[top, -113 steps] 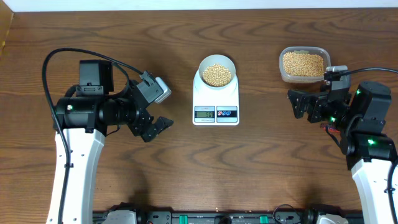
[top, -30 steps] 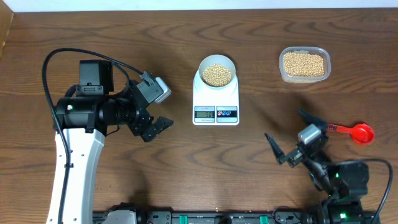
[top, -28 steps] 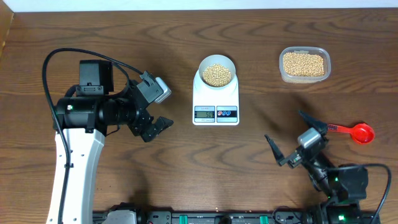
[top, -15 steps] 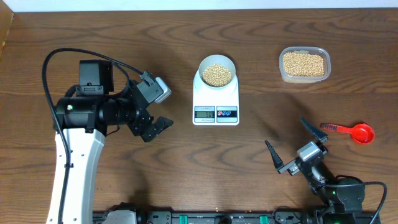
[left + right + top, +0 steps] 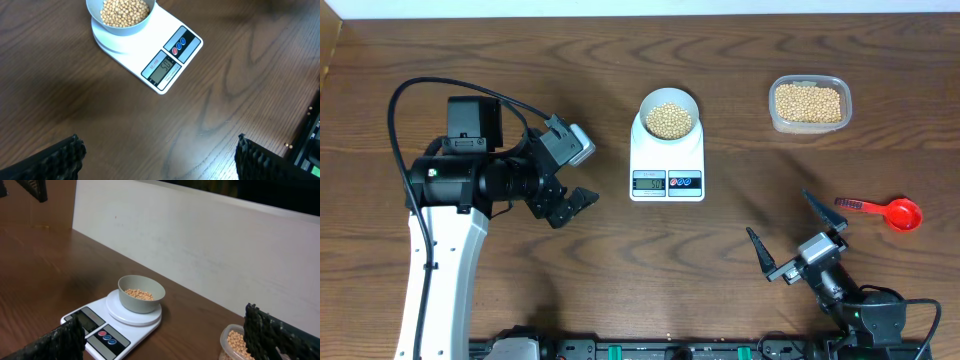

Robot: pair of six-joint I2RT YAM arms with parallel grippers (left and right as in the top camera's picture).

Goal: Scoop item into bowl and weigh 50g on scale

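Beans (image 5: 669,120) in the bowl (image 5: 646,104), on the scale (image 5: 667,158)
The loaded scale sat upper centre; the left gripper (image 5: 572,205), mid-left, and the right gripper (image 5: 778,213), lower right, gaped wide, empty.

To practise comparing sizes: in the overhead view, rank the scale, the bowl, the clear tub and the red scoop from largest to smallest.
1. scale, largest
2. clear tub
3. bowl, narrower than the tub
4. red scoop, clearly smallest

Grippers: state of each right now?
Left gripper: open, holding nothing.
Right gripper: open, holding nothing.
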